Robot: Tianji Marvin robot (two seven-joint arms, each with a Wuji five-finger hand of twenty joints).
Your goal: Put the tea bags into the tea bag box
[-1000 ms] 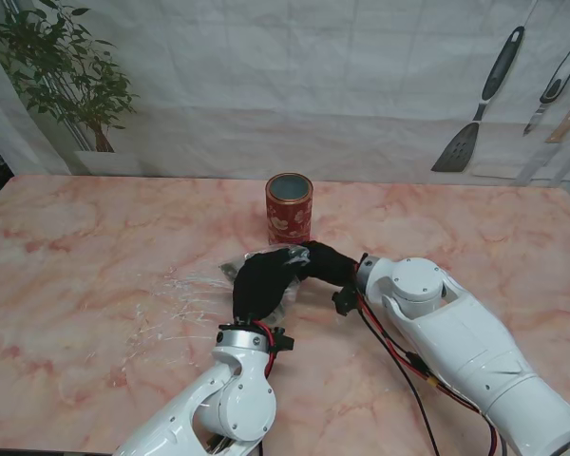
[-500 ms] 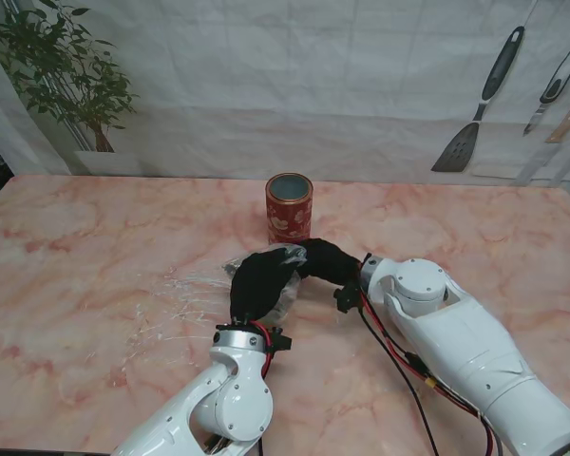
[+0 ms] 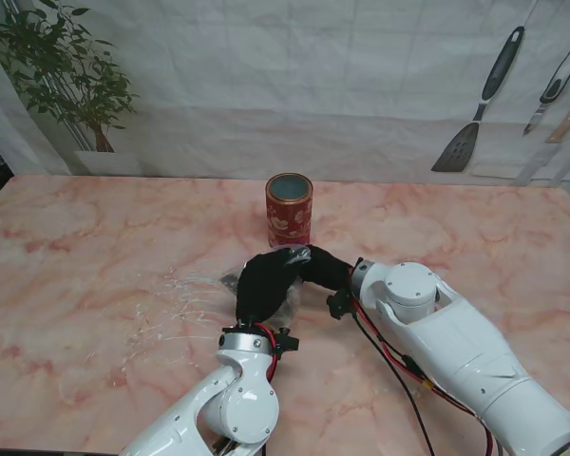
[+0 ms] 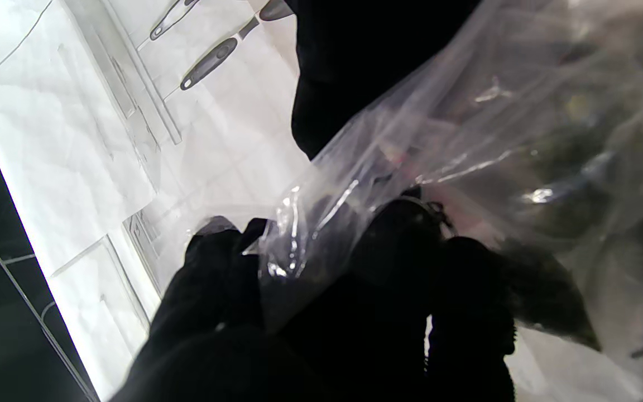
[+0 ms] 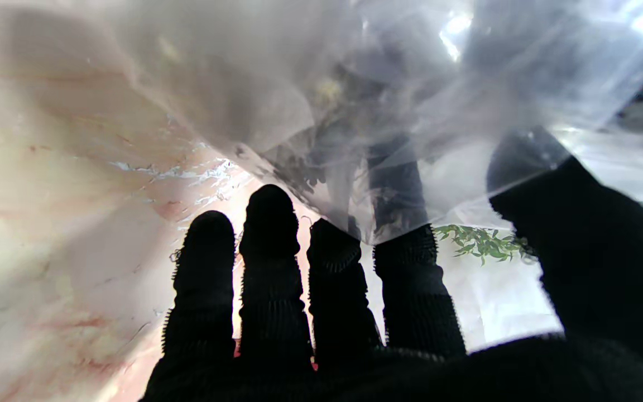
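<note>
The tea bag box, a red tin with a flower pattern, stands upright with its top open, just beyond both hands. My black-gloved left hand is closed on a clear plastic bag of dark tea. In the left wrist view its fingers pinch the bag's film. My right hand meets the left from the right. Its fingers are straight and spread, and the bag drapes over the index finger and thumb. No grip shows there.
Crinkled clear film lies on the pink marble table to the left of the hands. A potted plant stands at the far left corner. Kitchen utensils hang on the back wall at the right.
My left forearm has shifted a little right and my right arm a little left, bringing the hands closer over the bag. The tin has not moved.
</note>
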